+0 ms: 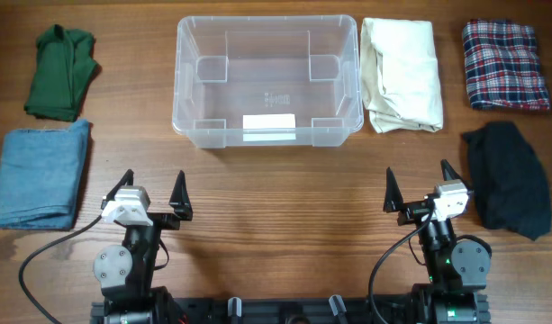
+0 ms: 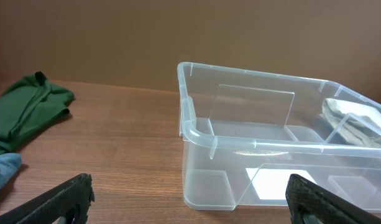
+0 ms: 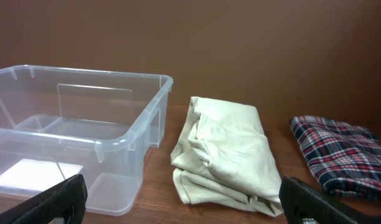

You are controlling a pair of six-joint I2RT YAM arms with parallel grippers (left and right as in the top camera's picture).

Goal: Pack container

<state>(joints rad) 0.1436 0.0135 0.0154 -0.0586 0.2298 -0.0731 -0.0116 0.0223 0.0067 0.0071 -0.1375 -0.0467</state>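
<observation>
The container (image 1: 266, 85) sits at the far middle of the table (image 1: 276, 216), empty, with only its white label (image 1: 268, 126) showing through the base, so we judge the packing not yet begun. Our left gripper (image 1: 153, 183) and right gripper (image 1: 418, 175) hang near the front edge, both with jaws spread wide and holding nothing. Five folded pieces wait: a green shirt (image 1: 61, 72) and blue cloth (image 1: 41, 173) to the left, a cream cloth (image 1: 402, 74) just beside the container's right wall, a plaid cloth (image 1: 505, 65) further right, and a black cloth (image 1: 508, 178) near the right gripper. For a first pick we would favour the cream cloth with the right arm, since its carry looks shortest. We should come down on its thick folded edge, pinch through all the layers so nothing trails, lift high enough to clear the rim, and lay it flat against one end of the base, leaving room for the rest. The left arm is best kept off the container meanwhile, or sent to the green shirt, so the two do not cross over the opening
</observation>
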